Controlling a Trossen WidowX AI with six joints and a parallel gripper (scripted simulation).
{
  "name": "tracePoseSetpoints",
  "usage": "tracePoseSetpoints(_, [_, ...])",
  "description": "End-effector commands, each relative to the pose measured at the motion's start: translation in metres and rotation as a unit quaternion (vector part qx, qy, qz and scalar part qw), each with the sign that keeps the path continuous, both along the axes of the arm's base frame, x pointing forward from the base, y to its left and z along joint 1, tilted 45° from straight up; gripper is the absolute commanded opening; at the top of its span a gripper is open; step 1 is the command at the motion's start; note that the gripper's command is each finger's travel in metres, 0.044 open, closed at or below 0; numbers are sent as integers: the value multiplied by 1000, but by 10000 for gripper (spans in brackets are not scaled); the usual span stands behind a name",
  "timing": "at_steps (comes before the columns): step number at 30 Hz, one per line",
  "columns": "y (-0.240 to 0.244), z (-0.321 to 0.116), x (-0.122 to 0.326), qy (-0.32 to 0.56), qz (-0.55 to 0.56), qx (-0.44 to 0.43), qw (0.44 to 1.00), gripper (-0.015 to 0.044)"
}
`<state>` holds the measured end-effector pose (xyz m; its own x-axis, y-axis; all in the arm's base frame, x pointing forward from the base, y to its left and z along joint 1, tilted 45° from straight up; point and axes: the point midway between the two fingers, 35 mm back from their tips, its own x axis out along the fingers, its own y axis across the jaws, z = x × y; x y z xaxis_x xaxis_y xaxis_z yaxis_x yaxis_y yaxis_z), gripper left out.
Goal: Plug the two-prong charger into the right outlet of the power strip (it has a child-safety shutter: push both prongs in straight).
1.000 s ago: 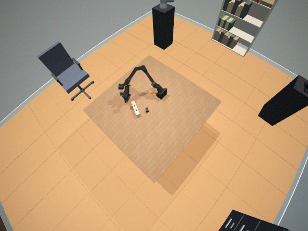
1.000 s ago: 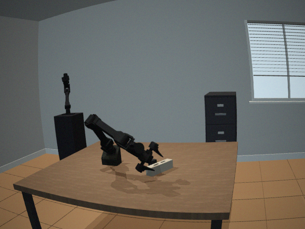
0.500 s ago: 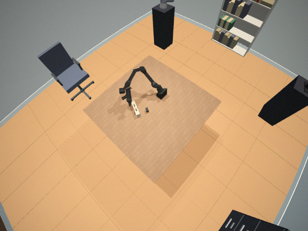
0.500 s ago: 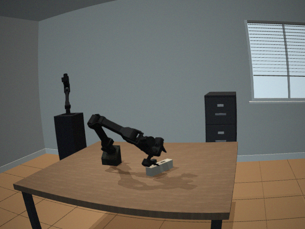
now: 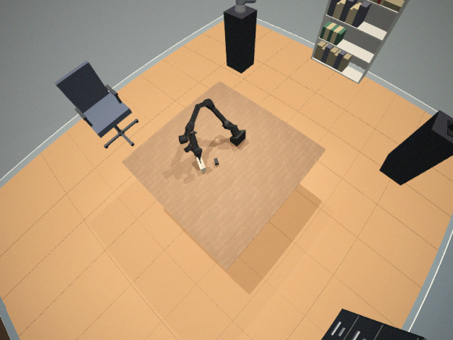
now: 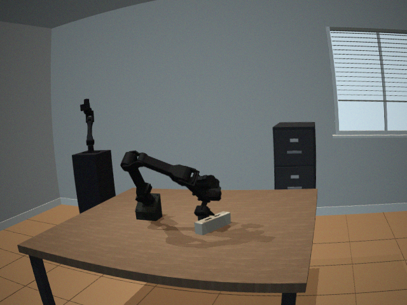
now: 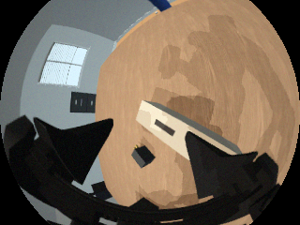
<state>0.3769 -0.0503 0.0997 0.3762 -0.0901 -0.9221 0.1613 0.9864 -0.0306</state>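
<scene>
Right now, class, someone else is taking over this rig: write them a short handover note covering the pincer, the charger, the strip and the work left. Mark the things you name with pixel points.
Pincer (image 5: 199, 159) (image 7: 150, 129): open, nothing between its fingers, low at the strip.
Charger (image 5: 216, 161) (image 7: 143, 157): lying on the table (image 5: 233, 212) (image 6: 164, 259) (image 7: 127, 80) beside the strip (image 5: 202, 167) (image 6: 213, 224) (image 7: 152, 117), unplugged.
Done: neither grasp nor plugging in.
Left: grip the charger, line both prongs up with the right outlet, push straight in past the shutter.

Six-joint arm (image 5: 207, 103) (image 6: 158, 164), matte black throughout, with slender links between bulkier, rounded joint housings. Its base (image 5: 238, 137) (image 6: 148, 211) is a dark, boxy block; the gripper (image 5: 199, 159) (image 6: 205, 215) (image 7: 150, 129) has two black, tapering, pointed fingers.
</scene>
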Motion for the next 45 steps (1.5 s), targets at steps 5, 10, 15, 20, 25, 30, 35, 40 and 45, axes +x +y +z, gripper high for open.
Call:
tracePoseSetpoints(5, [24, -27, -13, 63, 55, -40, 996, 440])
tracePoseSetpoints(10, [34, -40, -20, 96, 85, -67, 990, 440])
tracePoseSetpoints(15, [41, -53, -30, 137, 119, -102, 978, 440])
tracePoseSetpoints(20, [48, -67, -43, 192, 170, -154, 954, 440])
tracePoseSetpoints(25, [54, -79, -56, 245, 222, -206, 921, 440])
tracePoseSetpoints(30, [59, -88, -67, 294, 275, -258, 878, 440])
tracePoseSetpoints(35, [63, -94, -77, 340, 328, -310, 825, 440])
tracePoseSetpoints(40, [67, -98, -85, 380, 379, -360, 763, 440])
tracePoseSetpoints(45, [70, -99, -88, 399, 404, -384, 728, 440])
